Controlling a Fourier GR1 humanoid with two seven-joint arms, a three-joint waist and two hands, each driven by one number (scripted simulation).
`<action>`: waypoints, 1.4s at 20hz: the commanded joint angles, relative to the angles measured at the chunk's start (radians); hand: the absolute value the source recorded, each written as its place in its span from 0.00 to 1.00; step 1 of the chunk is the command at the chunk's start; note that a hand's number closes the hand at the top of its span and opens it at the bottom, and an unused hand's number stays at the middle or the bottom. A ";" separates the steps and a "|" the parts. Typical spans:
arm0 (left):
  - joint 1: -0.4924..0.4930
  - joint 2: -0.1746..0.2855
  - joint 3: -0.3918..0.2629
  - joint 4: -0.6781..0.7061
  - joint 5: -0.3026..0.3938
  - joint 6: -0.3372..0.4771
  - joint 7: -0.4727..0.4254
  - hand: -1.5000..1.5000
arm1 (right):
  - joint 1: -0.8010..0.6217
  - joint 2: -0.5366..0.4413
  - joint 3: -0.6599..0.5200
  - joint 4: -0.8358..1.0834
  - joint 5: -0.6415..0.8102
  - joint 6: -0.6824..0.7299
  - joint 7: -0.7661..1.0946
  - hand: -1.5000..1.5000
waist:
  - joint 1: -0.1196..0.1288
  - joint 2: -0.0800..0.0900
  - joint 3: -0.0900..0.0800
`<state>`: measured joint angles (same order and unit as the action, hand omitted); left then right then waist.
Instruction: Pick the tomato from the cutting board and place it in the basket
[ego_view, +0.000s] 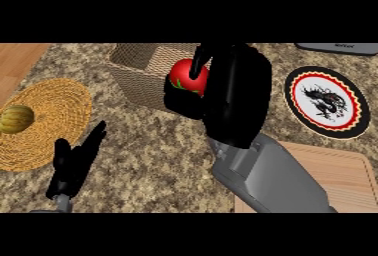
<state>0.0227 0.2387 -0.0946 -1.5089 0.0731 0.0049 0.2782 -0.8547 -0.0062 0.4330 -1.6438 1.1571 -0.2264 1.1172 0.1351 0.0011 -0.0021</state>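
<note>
The tomato (181, 73), red and glossy with a green stalk end, is clasped in the right hand (235, 95) over the right part of the basket (136, 75). The basket is a tan, woven box at the far middle, mouth up. The cutting board (336, 167), pale wood, lies flat at the near right.

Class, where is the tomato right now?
In the head view, the tomato sits in the right hand at the right rim of the basket, left of the plate.
</note>
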 joint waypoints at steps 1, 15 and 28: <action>0.040 -0.026 -0.035 0.057 -0.011 0.001 0.033 0.50 | -0.182 0.006 -0.056 0.100 0.010 -0.001 0.236 1.00 | 0.009 0.006 -0.009; 0.010 -0.026 -0.022 0.059 -0.014 0.005 0.057 0.50 | -0.510 0.006 -0.191 0.578 -0.089 -0.105 0.267 1.00 | 0.001 0.026 -0.004; 0.027 -0.015 -0.014 0.061 -0.016 -0.012 0.042 0.50 | -0.461 0.006 -0.223 0.766 -0.231 -0.463 0.121 1.00 | -0.013 0.027 -0.002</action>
<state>0.0251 0.2292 -0.0968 -1.5208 0.0603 0.0010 0.2846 -1.3233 -0.0078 0.1816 -0.9361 0.9672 -0.5021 1.1049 0.1305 0.0232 0.0064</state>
